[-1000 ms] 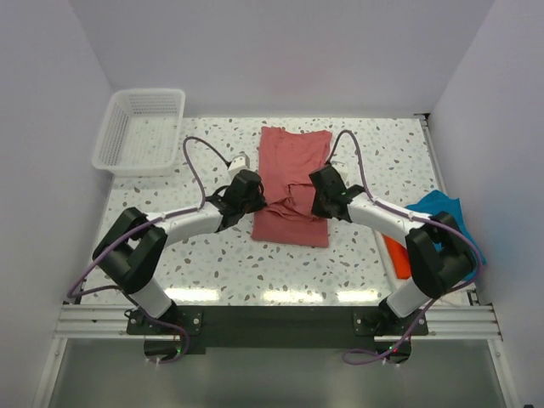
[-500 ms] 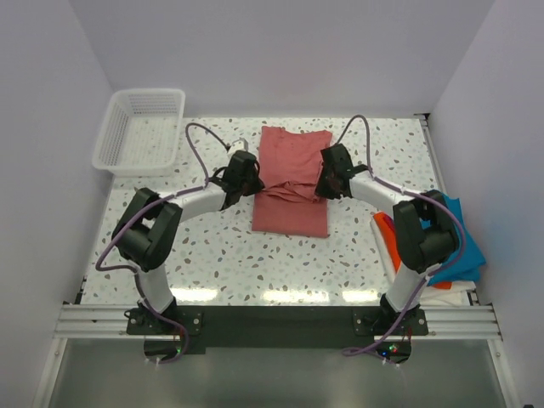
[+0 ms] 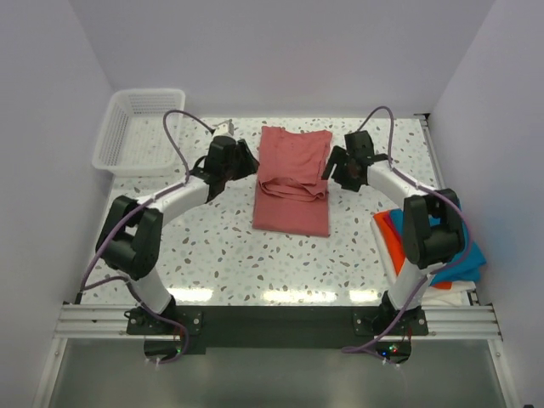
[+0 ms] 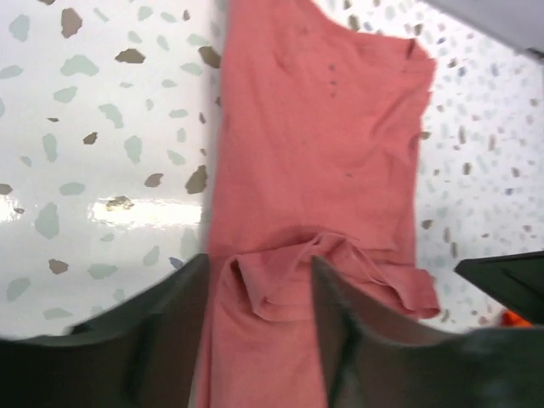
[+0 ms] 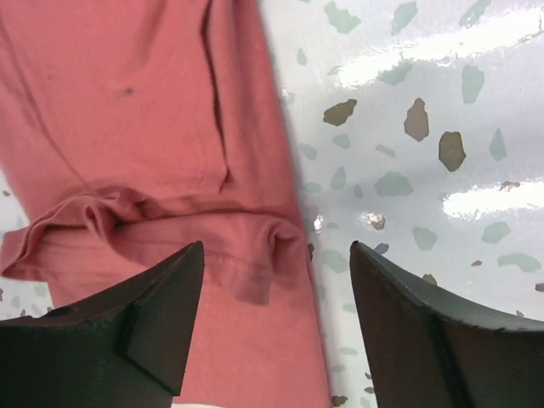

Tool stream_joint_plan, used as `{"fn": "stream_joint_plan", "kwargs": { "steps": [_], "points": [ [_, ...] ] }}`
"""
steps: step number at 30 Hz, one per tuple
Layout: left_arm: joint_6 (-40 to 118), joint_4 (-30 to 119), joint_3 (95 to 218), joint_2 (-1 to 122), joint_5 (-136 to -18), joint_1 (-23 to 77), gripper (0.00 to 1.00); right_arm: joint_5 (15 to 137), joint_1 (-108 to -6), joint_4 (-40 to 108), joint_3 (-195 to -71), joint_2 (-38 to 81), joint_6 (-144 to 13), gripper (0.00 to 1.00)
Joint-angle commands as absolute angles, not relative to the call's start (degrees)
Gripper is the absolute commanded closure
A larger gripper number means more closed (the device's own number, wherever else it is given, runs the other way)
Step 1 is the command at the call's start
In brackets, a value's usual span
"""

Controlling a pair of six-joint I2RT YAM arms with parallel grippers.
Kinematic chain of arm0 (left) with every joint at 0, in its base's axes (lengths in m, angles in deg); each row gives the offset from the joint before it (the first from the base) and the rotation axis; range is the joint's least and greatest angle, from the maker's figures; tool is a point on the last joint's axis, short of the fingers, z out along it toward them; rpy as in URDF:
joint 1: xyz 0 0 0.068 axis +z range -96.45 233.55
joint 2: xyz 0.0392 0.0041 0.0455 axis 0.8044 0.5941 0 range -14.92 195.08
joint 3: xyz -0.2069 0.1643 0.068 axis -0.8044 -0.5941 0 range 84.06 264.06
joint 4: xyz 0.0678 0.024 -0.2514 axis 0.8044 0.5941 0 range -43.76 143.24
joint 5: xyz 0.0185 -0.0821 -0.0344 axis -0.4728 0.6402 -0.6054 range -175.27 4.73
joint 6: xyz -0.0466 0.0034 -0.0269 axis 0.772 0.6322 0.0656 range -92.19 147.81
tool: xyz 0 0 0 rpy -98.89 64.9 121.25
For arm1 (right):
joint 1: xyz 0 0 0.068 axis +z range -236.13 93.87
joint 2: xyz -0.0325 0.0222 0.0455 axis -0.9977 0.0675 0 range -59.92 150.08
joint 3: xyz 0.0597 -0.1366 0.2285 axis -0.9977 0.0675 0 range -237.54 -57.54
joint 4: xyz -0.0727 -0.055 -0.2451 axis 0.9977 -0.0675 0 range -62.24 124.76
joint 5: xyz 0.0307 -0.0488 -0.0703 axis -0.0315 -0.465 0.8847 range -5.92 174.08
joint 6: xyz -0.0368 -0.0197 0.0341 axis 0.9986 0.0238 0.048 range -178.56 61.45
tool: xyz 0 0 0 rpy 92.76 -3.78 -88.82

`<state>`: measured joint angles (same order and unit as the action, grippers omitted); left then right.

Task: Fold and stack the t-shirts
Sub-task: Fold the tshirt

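The salmon-red t-shirt (image 3: 293,178) lies in the middle of the table as a long folded strip with a bunched ridge across it (image 4: 323,255). My left gripper (image 3: 244,163) hovers at its left edge, open; in the left wrist view the left gripper (image 4: 259,293) has only the lying cloth (image 4: 314,144) beneath it. My right gripper (image 3: 333,170) hovers at the right edge, open over the shirt's border (image 5: 144,127) and bare table, as the right wrist view of the gripper (image 5: 276,255) shows. The teal-blue t-shirt (image 3: 466,255) and the orange t-shirt (image 3: 391,242) lie piled at the right edge.
A white mesh basket (image 3: 140,127) stands at the far left corner. White walls close in the table on three sides. The right arm's black upper joint hangs over the pile of the teal and orange shirts.
Both grippers moved away from me along the salmon-red shirt, opened and let go of the cloth, and drew apart to its sides. A bunched fold now lies across the shirt.
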<state>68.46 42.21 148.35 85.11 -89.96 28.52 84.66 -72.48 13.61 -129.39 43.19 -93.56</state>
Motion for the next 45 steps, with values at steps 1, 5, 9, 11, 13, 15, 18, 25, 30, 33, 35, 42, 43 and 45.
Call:
{"fn": "stream_joint_plan", "kwargs": {
  "steps": [1, 5, 9, 11, 13, 15, 18, 25, 30, 33, 35, 42, 43, 45],
  "points": [
    [67.27, 41.14, 144.9, 77.82, -90.19, 26.58, 0.57, 86.88, -67.78, 11.56, -126.9, 34.48, -90.64, 0.29],
    [67.98, 42.2, 141.9, 77.19, -90.81, 22.8, 0.85, 92.42, -60.83, 14.01, -120.39, 30.69, -91.51, 0.56],
    [67.72, 42.64, 142.06, 80.26, -92.13, 18.67, 1.0, 94.54, -57.39, 15.16, -118.44, 33.23, -92.04, 0.9],
    [67.46, 43.34, 143.73, 83.07, -91.25, 17.87, 1.0, 95.15, -56.51, 15.42, -118.8, 35.78, -91.69, 0.97],
    [67.1, 43.95, 145.75, 85.87, -91.25, 17.08, 1.0, 95.51, -56.33, 16.3, -119.41, 37.36, -91.17, 0.97],
    [67.01, 44.48, 147.33, 87.46, -90.9, 16.99, 1.0, 96.21, -56.33, 15.43, -120.81, 40.09, -90.72, 0.98],
    [66.75, 44.84, 149.0, 90.1, -90.81, 16.9, 1.0, 97.44, -56.33, 14.46, -122.92, 42.29, -89.93, 0.99],
    [64.47, 46.15, 153.58, 94.5, -93.62, 17.43, 0.98, 100.52, -56.51, 11.3, -130.21, 46.77, -87.91, 0.99],
    [63.94, 48.18, 156.3, 96.96, -93.19, 19.36, 0.93, 100.61, -57.21, 9.98, -134.69, 49.85, -87.21, 0.99],
    [63.68, 48.0, 157.97, 98.8, -92.05, 21.03, 0.91, 99.99, -58.44, 9.71, -136.8, 51.43, -87.12, 0.98],
    [63.24, 47.21, 158.94, 99.33, -91.25, 22.17, 0.88, 100.08, -59.05, 9.36, -138.12, 52.57, -86.95, 0.98],
    [60.52, 44.85, 162.46, 97.15, -88.88, 24.28, 0.55, 98.24, -63.09, 8.65, -143.31, 54.86, -86.24, 0.98],
    [60.25, 44.14, 162.37, 96.44, -88.79, 24.37, 0.46, 97.45, -63.36, 8.48, -143.67, 55.21, -86.24, 0.98],
    [59.98, 43.61, 161.15, 94.17, -88.18, 24.37, 0.41, 96.74, -64.06, 8.83, -144.8, 56.0, -86.07, 0.97]
  ]
}}
